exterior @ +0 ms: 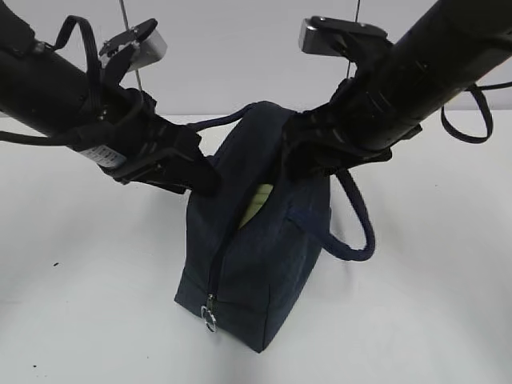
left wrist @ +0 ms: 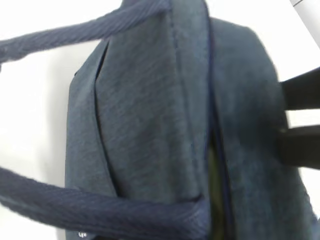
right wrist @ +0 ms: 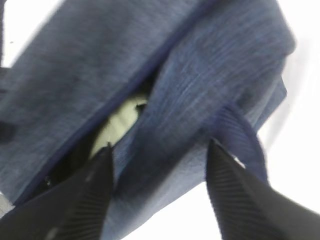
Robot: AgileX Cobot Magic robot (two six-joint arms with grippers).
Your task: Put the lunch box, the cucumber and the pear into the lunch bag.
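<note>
Both arms are in tight on the lunch bag (exterior: pixel 256 248), which stands on the white worktop (exterior: pixel 432 304), its zipper seam facing the exterior camera with the metal pull (exterior: pixel 210 318) hanging low at the front corner. The seam gapes partway, and there in the slit is a pale green sliver, the lunch box (exterior: pixel 258 204) sitting inside the bag.

Right tool (right wrist: pixel 160 155): fingers (right wrist: pixel 95 185) spread apart, one at the lip of the opening, the other out beyond a loop handle (right wrist: pixel 240 135), with a fold of the bag's side wall between them (touching or only framing it, I cannot tell). The green lid (right wrist: pixel 122 120) peeks from the gap just above that inner finger.

Left tool: pressed against the bag's left flank in the exterior view, but its own camera shows only fabric, two strands of one loop handle and the seam, so its state I cannot tell. Two dark fingers (left wrist: pixel 302 120) poke in from the far side of the bag.

Cucumber and pear: not seen in any view.
</note>
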